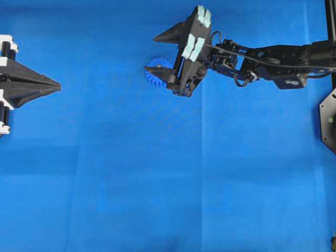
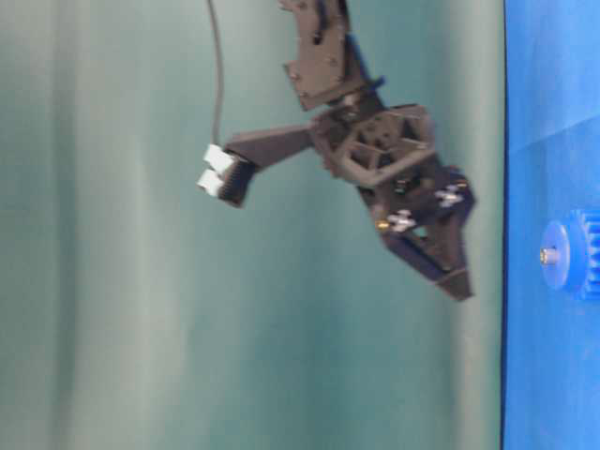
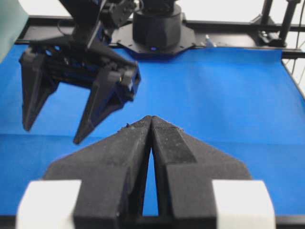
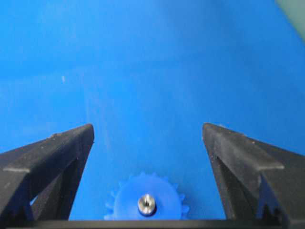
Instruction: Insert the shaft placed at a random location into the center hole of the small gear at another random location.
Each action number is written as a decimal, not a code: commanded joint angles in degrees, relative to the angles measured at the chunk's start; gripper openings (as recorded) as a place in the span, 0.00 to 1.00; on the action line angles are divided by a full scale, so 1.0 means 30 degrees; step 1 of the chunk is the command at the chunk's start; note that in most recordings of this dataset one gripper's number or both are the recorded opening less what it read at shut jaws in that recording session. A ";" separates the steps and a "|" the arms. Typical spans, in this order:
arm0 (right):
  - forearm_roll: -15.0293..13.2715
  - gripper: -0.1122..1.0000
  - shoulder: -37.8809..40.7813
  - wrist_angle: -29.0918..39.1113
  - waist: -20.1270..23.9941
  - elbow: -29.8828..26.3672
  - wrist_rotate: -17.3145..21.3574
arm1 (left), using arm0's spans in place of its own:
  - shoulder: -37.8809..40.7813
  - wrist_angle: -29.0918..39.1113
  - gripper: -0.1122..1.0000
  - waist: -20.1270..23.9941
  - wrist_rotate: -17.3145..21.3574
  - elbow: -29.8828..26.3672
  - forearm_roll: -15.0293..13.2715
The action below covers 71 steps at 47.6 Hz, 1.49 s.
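The right tool stands wide open above the gear and grips nothing. In the right wrist view its two black fingers are far apart, one on each side of the picture, and the gear lies low between them without touching either.

The gear rests flat on the blue cloth that covers the worktop, in the upper middle part of the overhead view, half hidden under the lower finger of the right tool. The shaft stands upright in the center hole of the hub; from above it shows as a small shiny round end. In the table-level view, which is turned on its side, the shaft sticks out a little from the hub of the gear, and the right tool is clearly apart from it.

The left tool is at the left edge of the overhead view, well apart from the gear. Its fingers are closed together at the tips and it holds nothing.
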 commanded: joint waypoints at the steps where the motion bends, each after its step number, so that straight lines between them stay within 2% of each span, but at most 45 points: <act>1: -0.0059 0.86 -0.0908 0.0088 0.0029 -0.0410 0.0000 | 0.0088 -0.0117 0.10 0.0059 0.0000 -0.0205 0.0059; 21: -0.0059 0.86 -0.2109 0.0703 0.0234 0.0264 0.0029 | 0.0059 -0.0117 0.10 0.0059 0.0000 -0.0205 0.0059; 27: -0.0059 0.86 -0.2988 0.0703 0.0439 0.1084 0.0059 | 0.0059 -0.0117 0.10 0.0059 0.0000 -0.0205 0.0029; 53: 0.0059 0.86 -0.8965 0.0908 0.1260 0.6650 0.0234 | -0.0322 0.0117 0.10 0.0059 0.0000 -0.0234 0.0029; 62: 0.0059 0.86 -1.0664 0.1436 0.1348 0.7734 0.0234 | -0.0791 0.0762 0.10 0.0059 0.0000 -0.0234 0.0029; 71: 0.0059 0.86 -1.1133 0.1465 0.1348 0.7969 0.0205 | -0.0908 0.0762 0.10 0.0059 0.0000 -0.0205 0.0029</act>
